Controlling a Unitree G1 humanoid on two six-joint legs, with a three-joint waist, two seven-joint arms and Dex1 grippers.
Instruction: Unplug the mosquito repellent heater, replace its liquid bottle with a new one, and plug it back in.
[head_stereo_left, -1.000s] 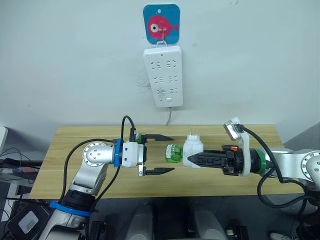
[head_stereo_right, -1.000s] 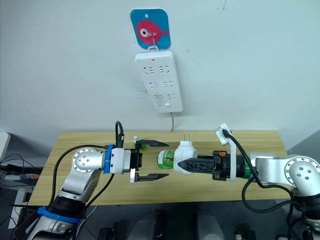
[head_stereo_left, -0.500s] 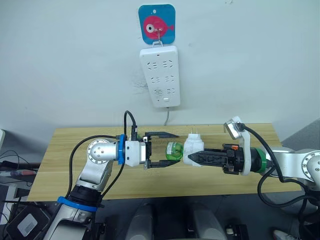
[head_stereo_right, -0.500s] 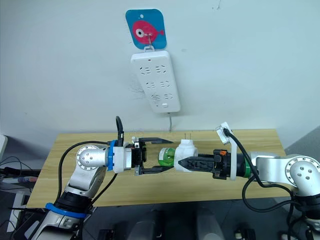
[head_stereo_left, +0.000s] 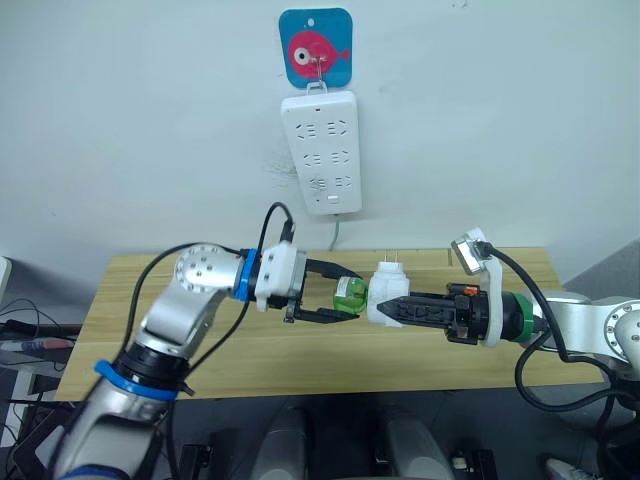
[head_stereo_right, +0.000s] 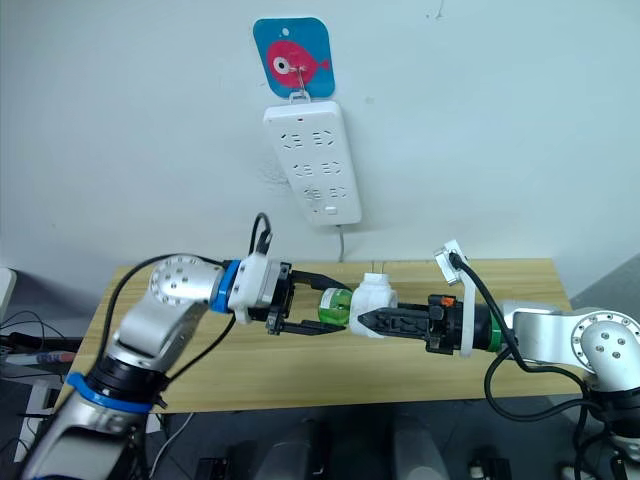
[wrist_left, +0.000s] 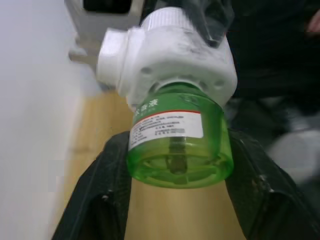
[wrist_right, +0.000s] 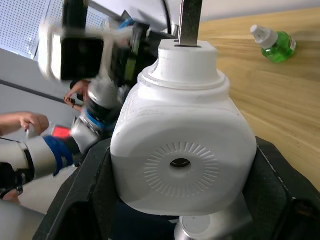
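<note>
A robot test room or lab, by the look of it — not a lived-in home. A bare white wall (head_stereo_left: 150, 120) carries nothing except a white power strip (head_stereo_left: 322, 152) hung from a hook plate (head_stereo_left: 319, 47) with a fish picture on it. In front stands one plain wooden table (head_stereo_left: 120, 330). At the left edge, loose black cables (head_stereo_left: 25, 330) trail — the clutter of a workspace. In the right wrist view a person's hand (wrist_right: 27, 121) shows beyond the table.
</note>
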